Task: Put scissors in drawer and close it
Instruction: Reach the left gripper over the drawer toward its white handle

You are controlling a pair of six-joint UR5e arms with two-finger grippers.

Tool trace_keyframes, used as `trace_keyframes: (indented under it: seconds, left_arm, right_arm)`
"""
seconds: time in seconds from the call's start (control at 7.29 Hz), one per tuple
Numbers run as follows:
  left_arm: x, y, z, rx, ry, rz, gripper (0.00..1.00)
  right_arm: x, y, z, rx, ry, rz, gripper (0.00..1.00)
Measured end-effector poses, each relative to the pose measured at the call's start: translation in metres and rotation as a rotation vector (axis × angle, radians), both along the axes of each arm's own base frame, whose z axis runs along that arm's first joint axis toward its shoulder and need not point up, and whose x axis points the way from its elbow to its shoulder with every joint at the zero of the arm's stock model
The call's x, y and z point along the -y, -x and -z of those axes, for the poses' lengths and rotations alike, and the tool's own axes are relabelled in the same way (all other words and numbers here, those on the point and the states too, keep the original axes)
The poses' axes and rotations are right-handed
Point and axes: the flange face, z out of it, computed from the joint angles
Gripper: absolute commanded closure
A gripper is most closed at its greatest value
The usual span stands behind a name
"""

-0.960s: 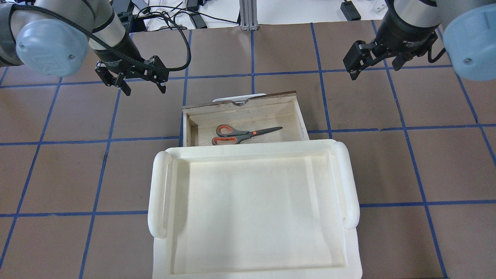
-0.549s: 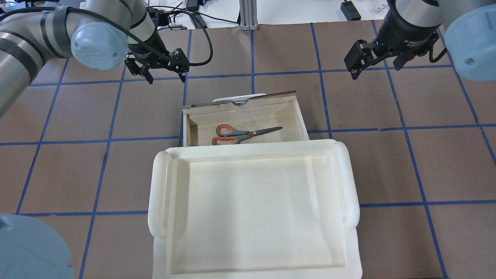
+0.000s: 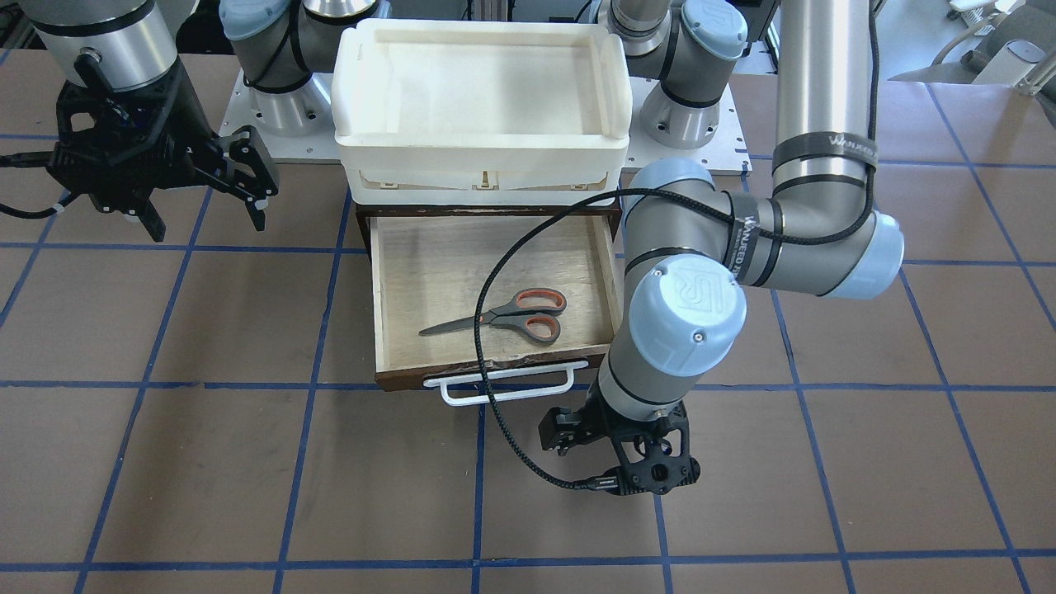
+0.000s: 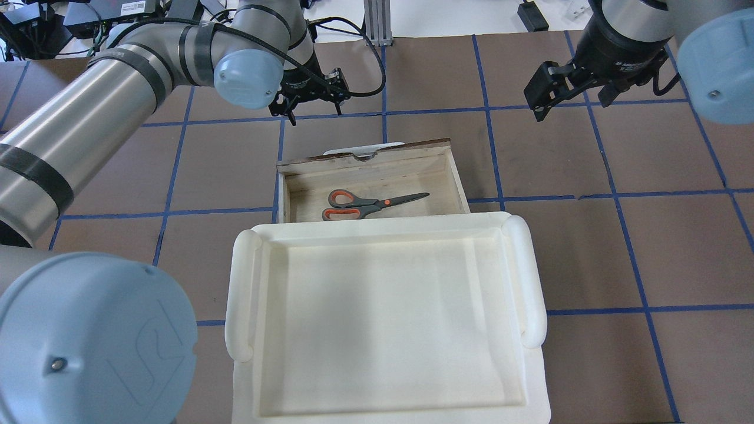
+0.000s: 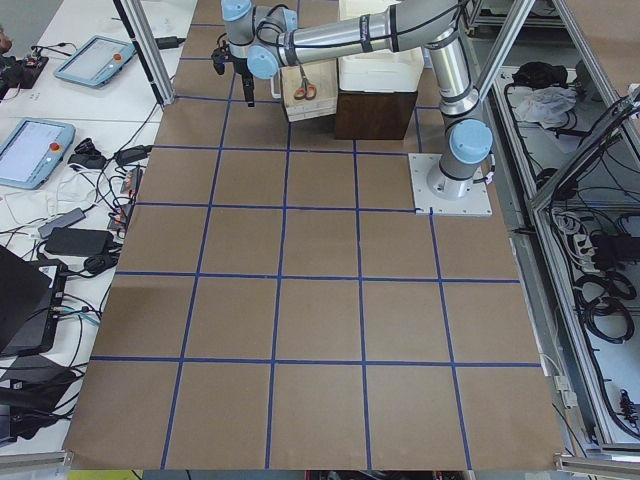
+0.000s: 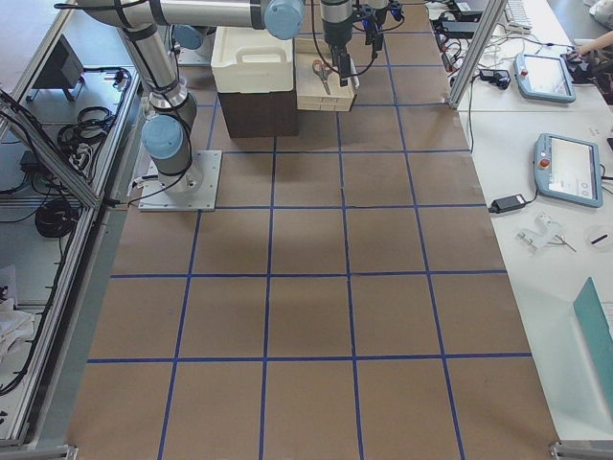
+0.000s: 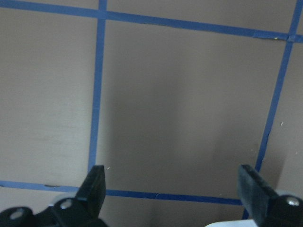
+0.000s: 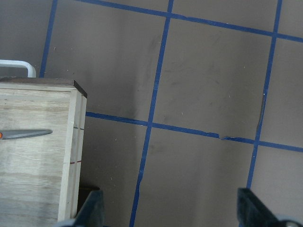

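Observation:
The scissors (image 4: 371,204) lie flat inside the open drawer (image 4: 365,162), handles toward my left side; the front view shows them too (image 3: 511,315). The drawer's white bar handle (image 3: 503,388) sticks out from its dark front. My left gripper (image 4: 314,110) hovers open and empty over bare table just beyond the handle; it also shows in the front view (image 3: 615,450) and the left wrist view (image 7: 173,177). My right gripper (image 4: 543,94) hangs open and empty beyond the drawer's right corner, and it shows in the front view (image 3: 205,216) and the right wrist view (image 8: 171,205).
A white foam tray (image 4: 241,294) sits on top of the cabinet above the drawer, also in the front view (image 3: 478,33). The left arm's black cable (image 3: 487,330) hangs beyond the drawer's front. Brown table with blue tape lines lies around.
My left arm has swung to the right, and its gripper now sits beyond the drawer's front near the handle. The right arm, drawer and scissors have not moved.

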Motion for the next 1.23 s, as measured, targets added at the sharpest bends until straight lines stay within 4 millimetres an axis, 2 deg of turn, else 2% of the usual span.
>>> trace_keyframes:
  seconds: [0.27, 0.55, 0.96, 1.23]
  left_arm:
    - [0.000, 0.028, 0.022, -0.009, 0.004, -0.099, 0.00]
    - [0.000, 0.042, 0.049, -0.004, -0.034, -0.127, 0.00]
    - [0.007, 0.049, 0.077, 0.009, -0.108, -0.047, 0.00]
    - [0.004, 0.066, 0.087, 0.016, -0.154, 0.001, 0.00]
  right_arm:
    - [0.000, 0.000, 0.000, -0.001, 0.003, 0.001, 0.00]
    - [0.001, 0.001, 0.000, -0.014, 0.001, -0.002, 0.00]
    - [0.000, 0.002, 0.001, -0.021, -0.001, 0.009, 0.00]
    - [0.001, 0.002, 0.001, -0.020, -0.001, 0.012, 0.00]
